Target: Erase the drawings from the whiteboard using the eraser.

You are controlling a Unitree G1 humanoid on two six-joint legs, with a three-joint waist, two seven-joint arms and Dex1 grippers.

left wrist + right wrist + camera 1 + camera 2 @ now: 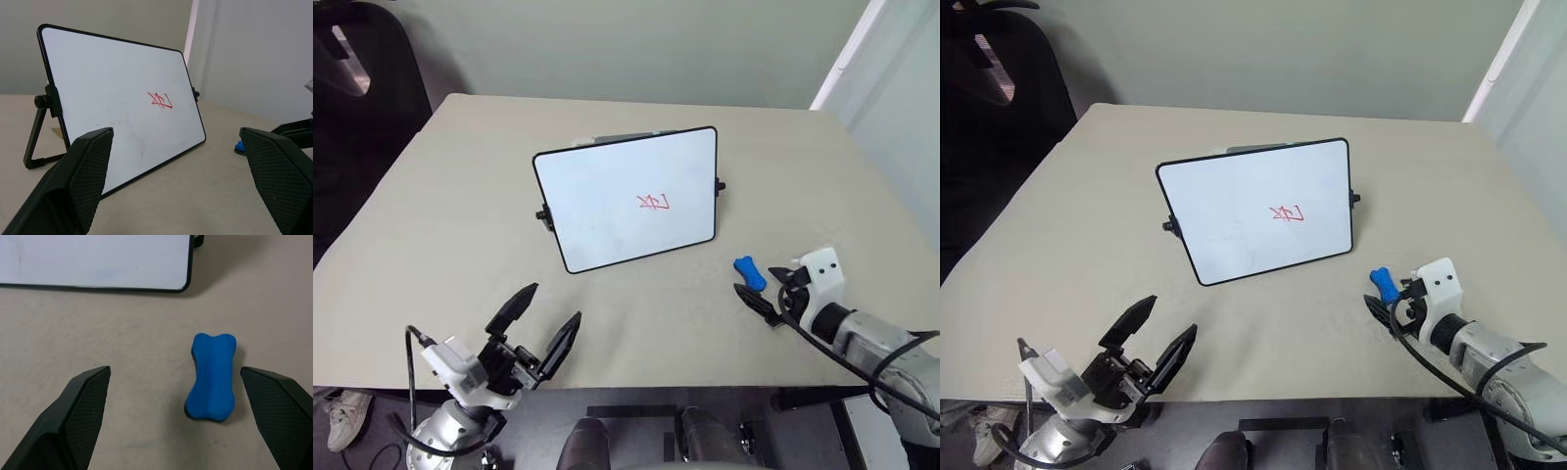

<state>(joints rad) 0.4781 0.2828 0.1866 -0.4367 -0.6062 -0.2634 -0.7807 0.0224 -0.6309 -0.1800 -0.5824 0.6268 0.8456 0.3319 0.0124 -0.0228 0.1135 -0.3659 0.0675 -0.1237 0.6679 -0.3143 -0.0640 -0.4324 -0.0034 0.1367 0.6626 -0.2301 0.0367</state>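
Eraser (212, 377), bright blue and bone-shaped, flat on the table between the wide-open right pincer (176, 418) tips.

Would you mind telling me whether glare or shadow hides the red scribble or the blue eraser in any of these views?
Left eye view: even light, no glare on the whiteboard, the drawings crisp. Left wrist view: the scribble is legible between the soft, near left gripper fingers. Right wrist view: the eraser is sharp, with a thin shadow at its base, between the open right gripper fingers.
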